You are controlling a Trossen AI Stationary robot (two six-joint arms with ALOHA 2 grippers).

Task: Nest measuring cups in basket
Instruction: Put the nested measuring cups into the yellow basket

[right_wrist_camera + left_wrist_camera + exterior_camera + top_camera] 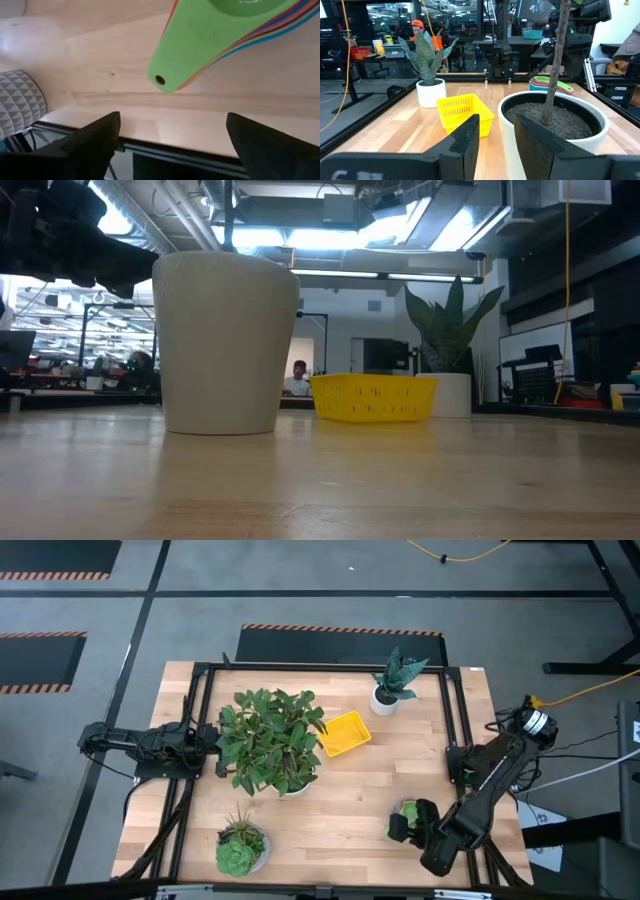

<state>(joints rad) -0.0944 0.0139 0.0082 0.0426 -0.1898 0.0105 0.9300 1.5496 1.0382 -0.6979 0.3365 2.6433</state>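
Observation:
The measuring cups (220, 30) lie nested in one stack on the table near its near right corner, the green one on top, and their flat handles (182, 55) fan out toward my right gripper. The stack also shows in the high view (408, 809) and the left wrist view (552, 84). My right gripper (172, 135) hangs open above the handles' end, slanting down, and touches nothing; in the high view (410, 824) it is right by the stack. The yellow basket (343, 733) stands mid-table toward the far side. My left gripper (497, 137) waits open and level at the table's left.
A large leafy plant in a white pot (270, 745) stands right in front of my left gripper. A snake plant (392, 685) is at the far right, and a succulent pot (240, 845) at the near left. A black frame rail (165, 155) runs along the table's edge.

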